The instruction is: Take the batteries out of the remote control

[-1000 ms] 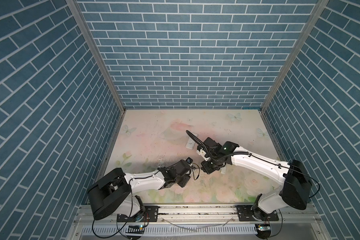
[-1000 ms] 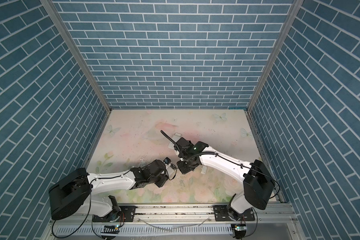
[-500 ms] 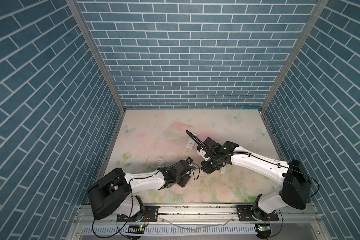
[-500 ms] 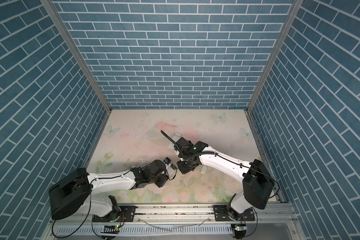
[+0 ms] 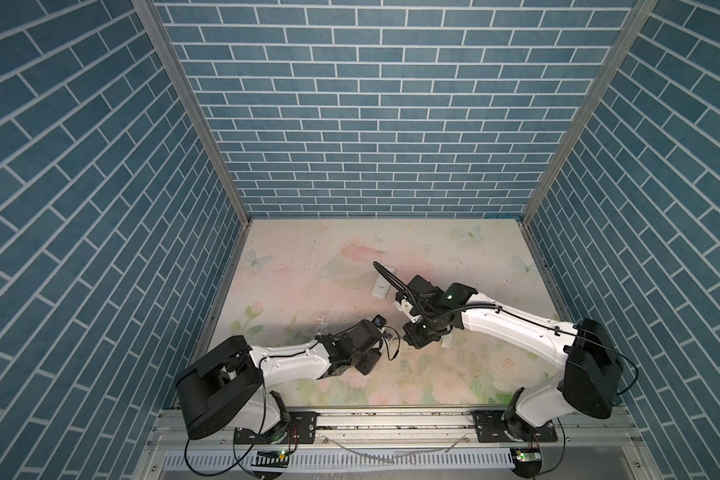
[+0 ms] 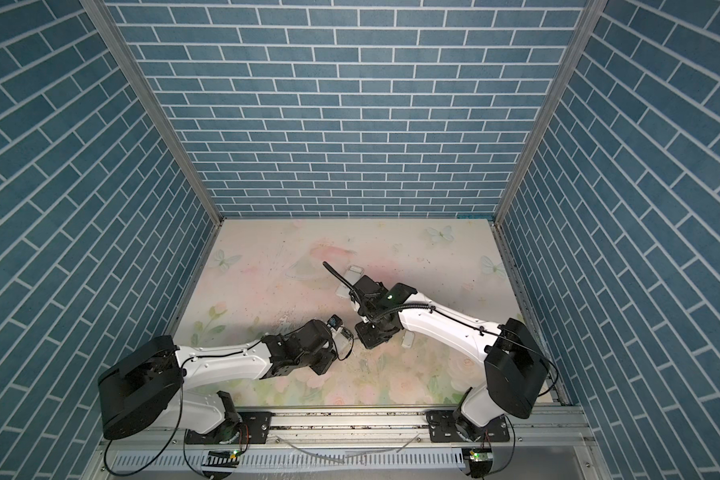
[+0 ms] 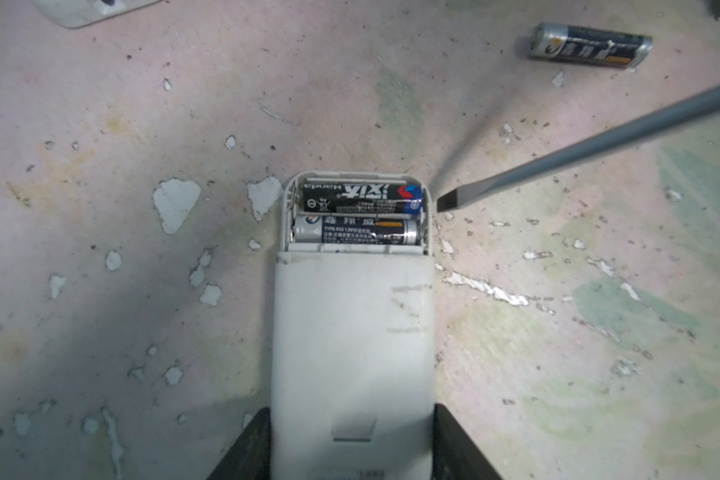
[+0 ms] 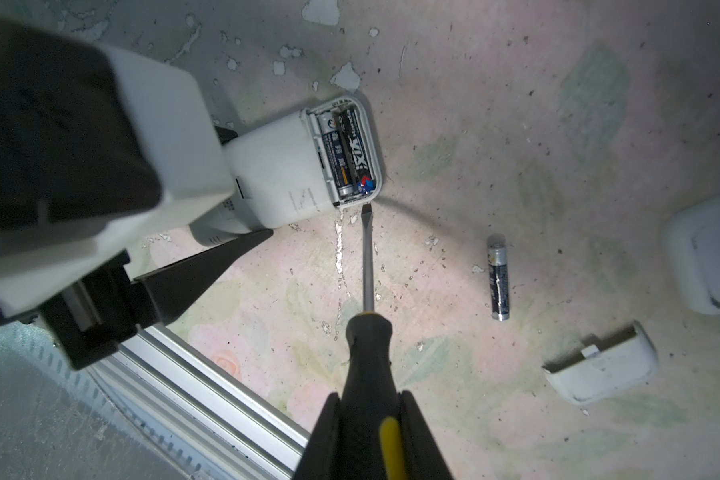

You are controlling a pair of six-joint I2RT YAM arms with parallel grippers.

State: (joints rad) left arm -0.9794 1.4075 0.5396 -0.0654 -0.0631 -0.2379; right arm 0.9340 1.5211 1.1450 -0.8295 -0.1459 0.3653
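Left side: my left gripper (image 7: 351,419) grips the white remote control (image 7: 350,332) by its long edges. The remote lies back face up, mid-table towards the near edge.
Batteries: two batteries (image 7: 358,212) lie side by side in the open compartment (no cover on it).
Right side: my right gripper (image 8: 371,419) is clenched on the screwdriver (image 8: 367,270) handle, its tip just beside the compartment's end.
Loose battery (image 8: 499,278): flat on the mat (image 7: 100,124), well apart from the remote control.
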